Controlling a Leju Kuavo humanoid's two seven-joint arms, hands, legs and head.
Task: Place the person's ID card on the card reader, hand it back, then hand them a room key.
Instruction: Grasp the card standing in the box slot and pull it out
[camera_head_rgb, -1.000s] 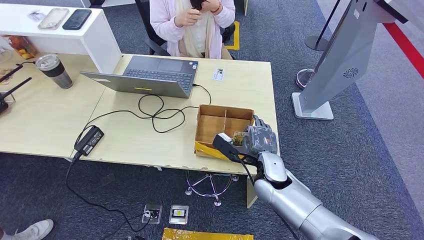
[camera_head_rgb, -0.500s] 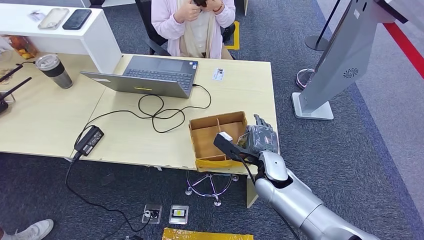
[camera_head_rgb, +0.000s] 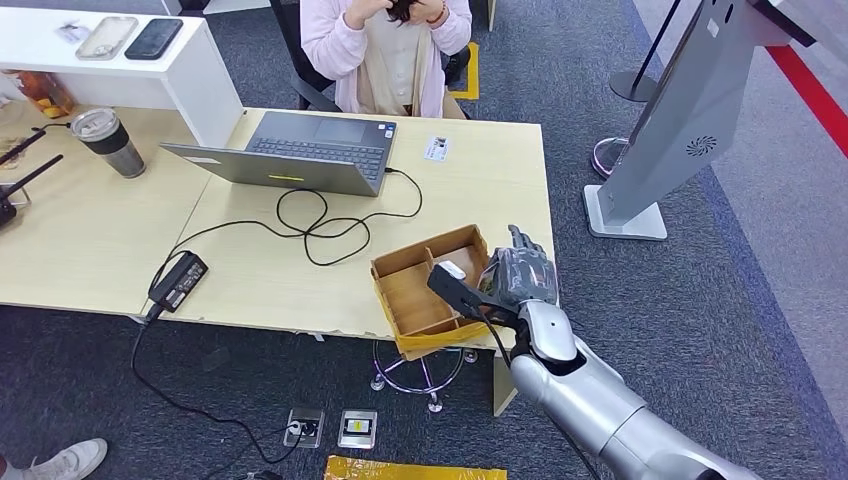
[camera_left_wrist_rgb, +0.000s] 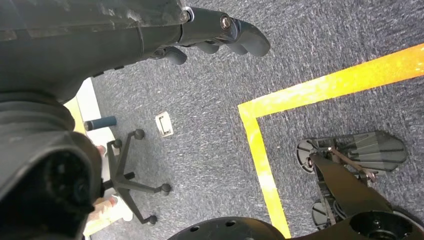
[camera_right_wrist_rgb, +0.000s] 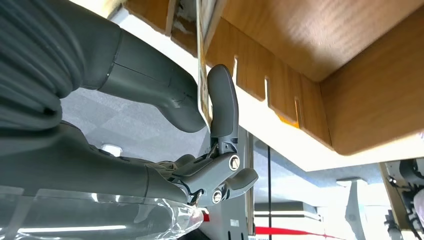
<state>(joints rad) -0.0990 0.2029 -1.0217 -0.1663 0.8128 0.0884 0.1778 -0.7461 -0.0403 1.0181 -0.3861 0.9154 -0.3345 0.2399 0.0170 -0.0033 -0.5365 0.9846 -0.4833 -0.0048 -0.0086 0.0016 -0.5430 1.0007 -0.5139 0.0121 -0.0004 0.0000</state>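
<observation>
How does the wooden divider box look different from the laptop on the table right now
The wooden divider box is brown, open-topped and split into compartments; the laptop is grey with its lid folded open. The box sits skewed at the table's near edge, jutting over it beside the right hand; the laptop sits further in, before the seated person. Both rest on the table.

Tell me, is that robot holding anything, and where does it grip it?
Yes. The right hand pinches a card by its edge, thumb against a finger, at the wooden box. The left hand holds nothing.
</observation>
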